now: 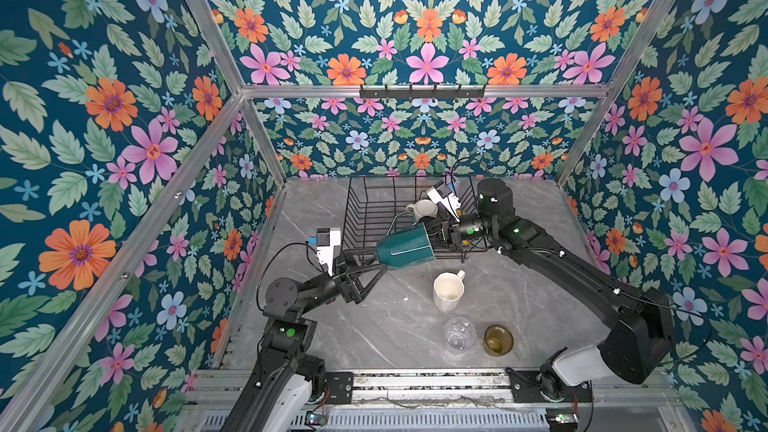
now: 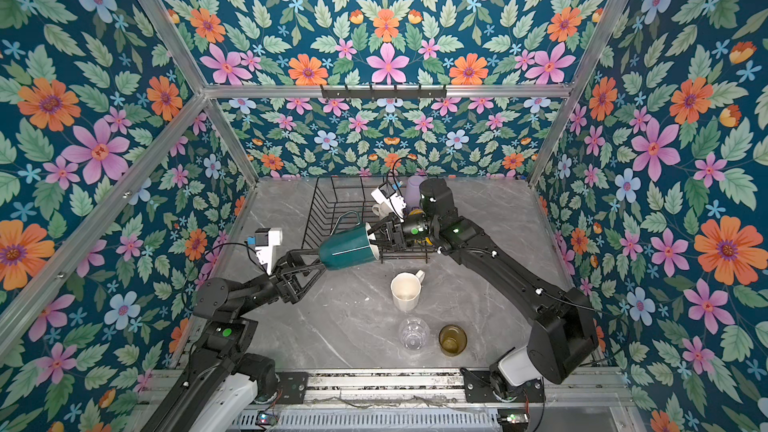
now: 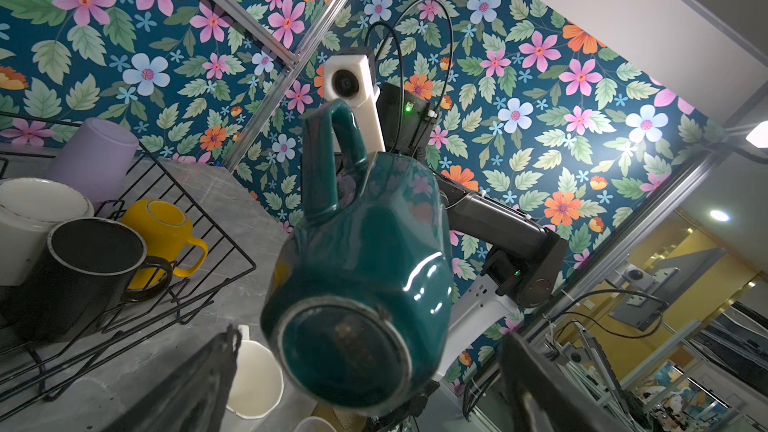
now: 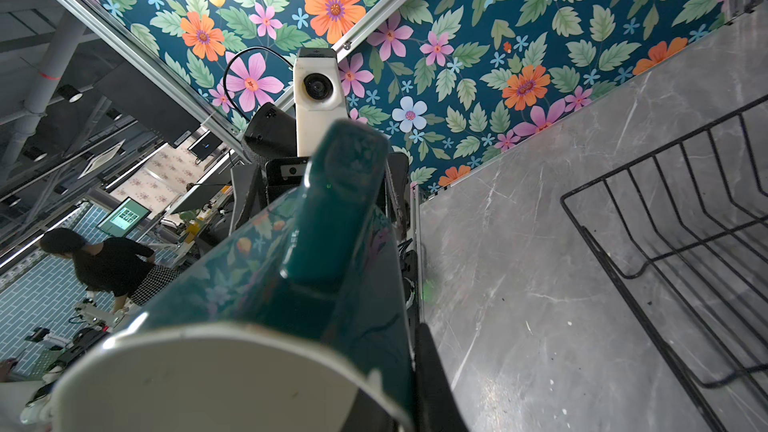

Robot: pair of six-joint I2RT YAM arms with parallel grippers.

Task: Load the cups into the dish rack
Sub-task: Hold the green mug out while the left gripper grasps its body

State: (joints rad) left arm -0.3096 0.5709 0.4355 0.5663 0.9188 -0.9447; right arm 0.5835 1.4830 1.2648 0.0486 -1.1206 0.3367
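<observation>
the dark green mug [image 1: 405,249] hangs on its side in the air over the near edge of the dish rack [image 1: 365,209], mouth turned right, handle rising toward the back; the right gripper [image 1: 436,234] is pinched tight on the rim wall at the mouth and carries it alone. the left gripper [image 1: 376,261] stands spread as wide as it goes at the mug's base, holding nothing; in the left wrist view its two dark fingers [image 3: 199,384] flank the round foot with a gap on each side. the rack's right end is crowded: white mug [image 3: 33,218], black mug [image 3: 83,272], yellow mug [image 3: 162,226] and lilac tumbler [image 3: 93,155] sit close together against the slanted side, while the left part with the upright dividers is open wire. in front of the rack the counter [image 1: 374,326] carries the cream mug [image 1: 448,290] upright near the middle, and nearer the front edge the clear glass [image 1: 459,333] and amber glass [image 1: 498,339] stand side by side, not touching; to their left is bare stone between them and the left arm. the green mug is glossy glazed ceramic with flat facets, a pale inside and a dull ringed foot; the rack is thin black wire; the counter is grey marble-look slab with white veins; the amber glass is tinted and see-through
</observation>
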